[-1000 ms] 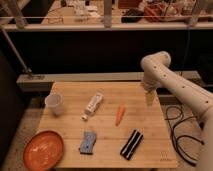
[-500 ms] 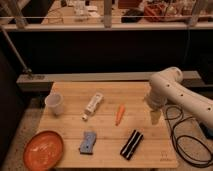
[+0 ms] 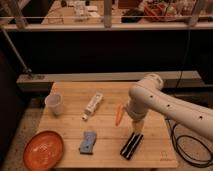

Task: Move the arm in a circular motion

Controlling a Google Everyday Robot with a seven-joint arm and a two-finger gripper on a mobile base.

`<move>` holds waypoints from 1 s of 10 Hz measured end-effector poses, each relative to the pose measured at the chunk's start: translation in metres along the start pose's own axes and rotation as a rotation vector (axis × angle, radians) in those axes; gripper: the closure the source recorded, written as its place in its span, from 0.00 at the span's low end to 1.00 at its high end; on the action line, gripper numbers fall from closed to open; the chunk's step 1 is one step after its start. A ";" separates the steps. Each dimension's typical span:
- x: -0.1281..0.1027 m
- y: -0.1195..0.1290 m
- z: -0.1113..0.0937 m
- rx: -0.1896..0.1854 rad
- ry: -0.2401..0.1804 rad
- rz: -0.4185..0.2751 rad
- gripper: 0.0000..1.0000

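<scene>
One sweep step is in hand: I judge the glossy white tubular arm (image 3: 165, 102) mid-circle, its beige hand (image 3: 137, 125) hovering above the black rectangular packet (image 3: 131, 145) on the wooden counter (image 3: 107, 155); its grip is empty, but whether open or closed I cannot tell. Next: curve onward, clearing the orange carrot (image 3: 119, 115).

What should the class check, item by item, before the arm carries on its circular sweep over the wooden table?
1. Gripper located, hanging over the table's right half: ok.
2. Gripper holding nothing: ok.
3. Gripper apart from the carrot on its left: ok, though close.
4. Gripper above the black packet: ok.
5. Cup, tube, blue sponge and orange plate far from the arm: ok.
</scene>
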 end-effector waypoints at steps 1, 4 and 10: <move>-0.030 -0.007 -0.001 0.003 -0.020 -0.064 0.20; -0.096 -0.038 0.000 0.022 -0.035 -0.216 0.20; -0.131 -0.161 0.023 0.048 0.007 -0.284 0.20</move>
